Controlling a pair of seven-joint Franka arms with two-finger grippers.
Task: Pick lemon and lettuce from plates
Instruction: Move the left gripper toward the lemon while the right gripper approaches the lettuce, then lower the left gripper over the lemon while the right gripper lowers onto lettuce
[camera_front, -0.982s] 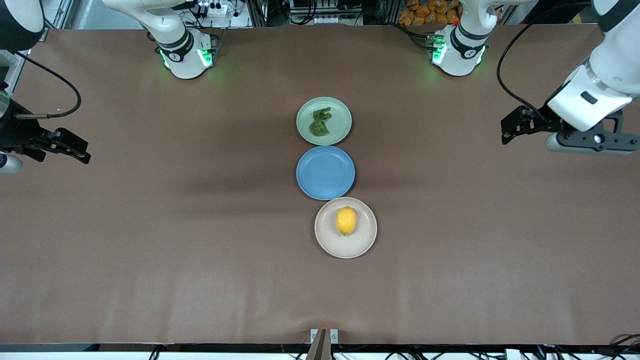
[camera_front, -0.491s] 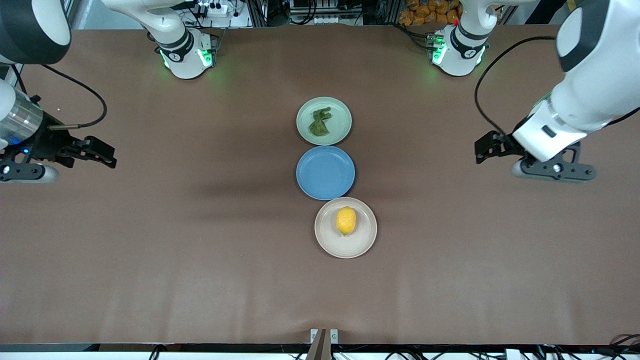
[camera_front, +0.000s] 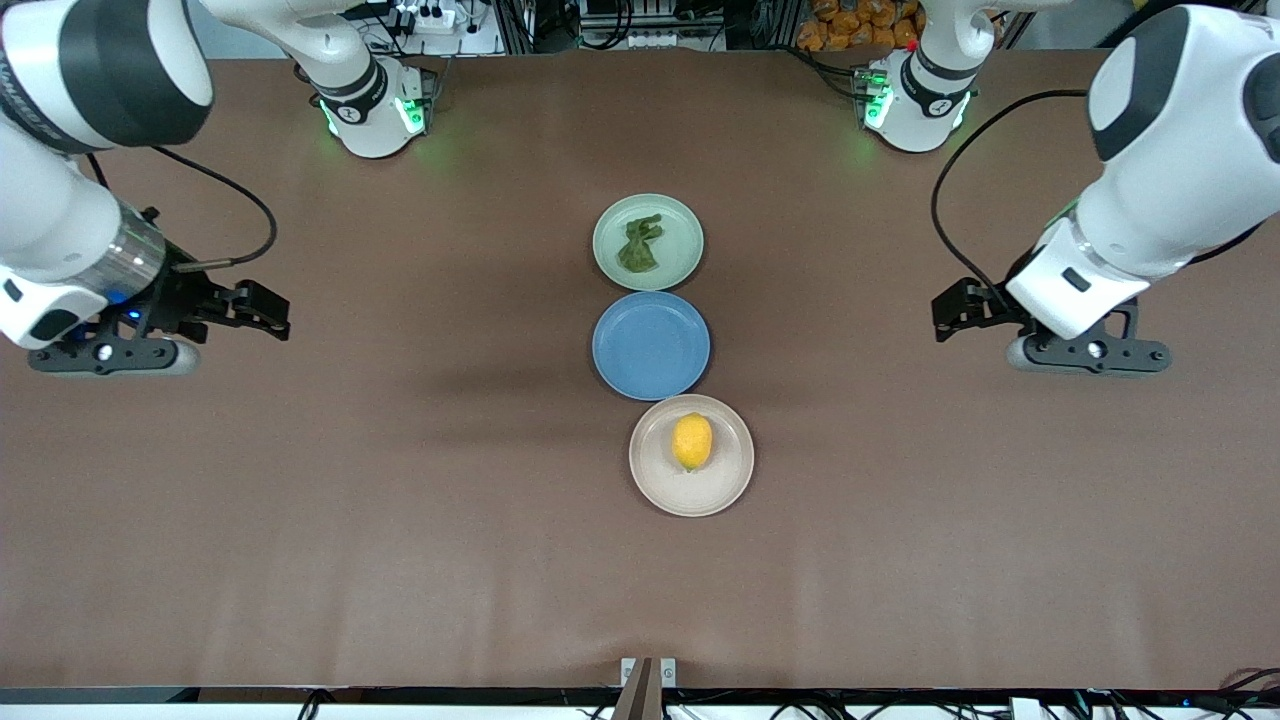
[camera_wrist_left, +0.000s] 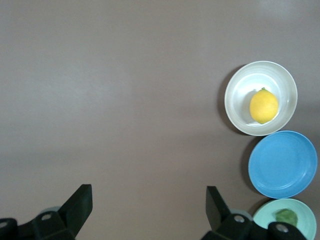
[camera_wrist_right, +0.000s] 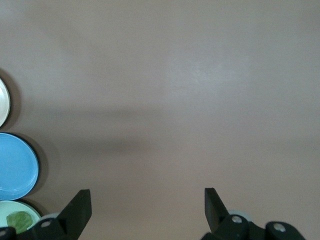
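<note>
The yellow lemon (camera_front: 692, 441) (camera_wrist_left: 263, 105) lies on the beige plate (camera_front: 652, 482) (camera_wrist_left: 239, 86), the plate nearest the front camera. The dark green lettuce (camera_front: 638, 247) (camera_wrist_left: 286, 216) (camera_wrist_right: 19, 220) sits on the pale green plate (camera_front: 682, 226) (camera_wrist_left: 306, 214) (camera_wrist_right: 6, 209), farthest from the camera. My left gripper (camera_front: 942, 312) (camera_wrist_left: 148, 200) hangs open over bare table toward the left arm's end, nothing between its fingers. My right gripper (camera_front: 276, 316) (camera_wrist_right: 147, 200) hangs open and empty over bare table toward the right arm's end. Both are well apart from the plates.
An empty blue plate (camera_front: 650, 345) (camera_wrist_left: 282, 164) (camera_wrist_right: 15, 166) lies between the two task plates, all in one row at the table's middle. Brown table surface (camera_front: 400, 520) stretches around them. The arm bases stand along the table edge farthest from the camera.
Both arms have come in from the table's ends toward the row of plates, grippers open throughout. Lemon, lettuce and plates have not moved.
</note>
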